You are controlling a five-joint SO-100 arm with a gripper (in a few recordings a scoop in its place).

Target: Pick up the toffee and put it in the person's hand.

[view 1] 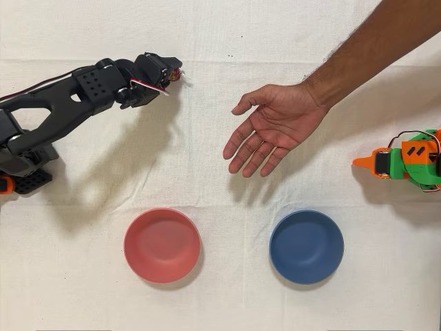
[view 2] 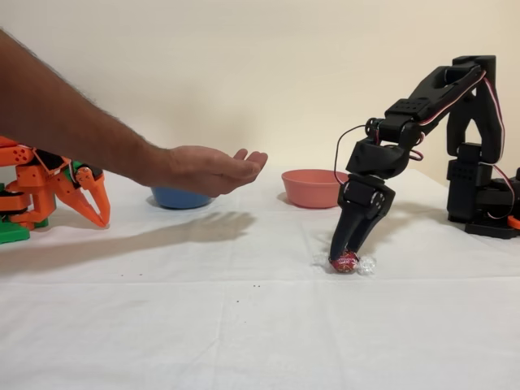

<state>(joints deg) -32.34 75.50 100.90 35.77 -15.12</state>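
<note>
The toffee (view 2: 347, 262), a small dark red sweet with clear twisted ends, lies on the white cloth. My black gripper (view 2: 344, 255) points down at it, both fingers still part open. In the overhead view the gripper (view 1: 173, 77) sits at the upper left, and the toffee (view 1: 178, 74) peeks out at its tip. The person's hand (view 1: 275, 127) is held palm up with spread fingers, to the right of the gripper and apart from it. In the fixed view the hand (view 2: 213, 169) hovers above the cloth, left of the gripper.
A pink bowl (view 1: 162, 245) and a blue bowl (view 1: 306, 246) stand side by side near the bottom edge of the overhead view. The idle orange arm (view 1: 406, 160) rests at the right edge. The person's forearm (view 1: 372, 48) crosses the upper right corner.
</note>
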